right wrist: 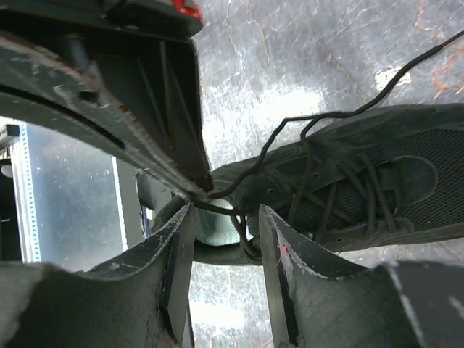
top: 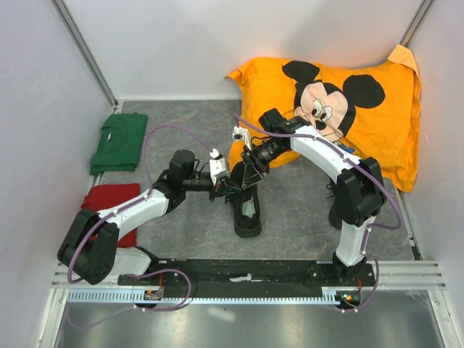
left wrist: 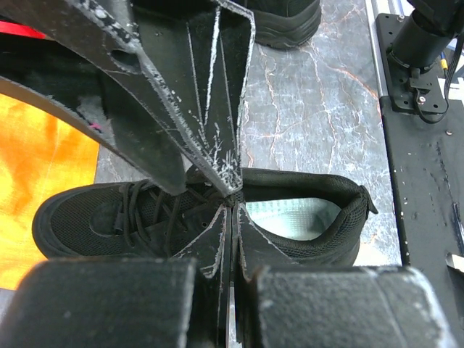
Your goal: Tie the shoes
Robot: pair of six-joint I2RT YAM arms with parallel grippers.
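One black sneaker point(top: 248, 212) lies mid-table, its pale insole point(left wrist: 301, 217) showing. A second black shoe point(left wrist: 286, 22) lies well to its right and is mostly hidden in the top view. My left gripper point(top: 230, 187) sits over the shoe's tongue, and its tips point(left wrist: 232, 197) are shut on a thin black lace point(right wrist: 217, 190). My right gripper point(top: 246, 171) faces it from the far side. It is open point(right wrist: 226, 209), with its fingers on either side of the lace strands by the shoe's collar. A loose lace end point(right wrist: 406, 72) trails over the table.
An orange Mickey Mouse pillow point(top: 362, 109) fills the back right. A folded green cloth point(top: 119, 141) and a red cloth point(top: 109, 199) lie at the left. A black base plate point(top: 246, 270) runs along the near edge. Walls close in on both sides.
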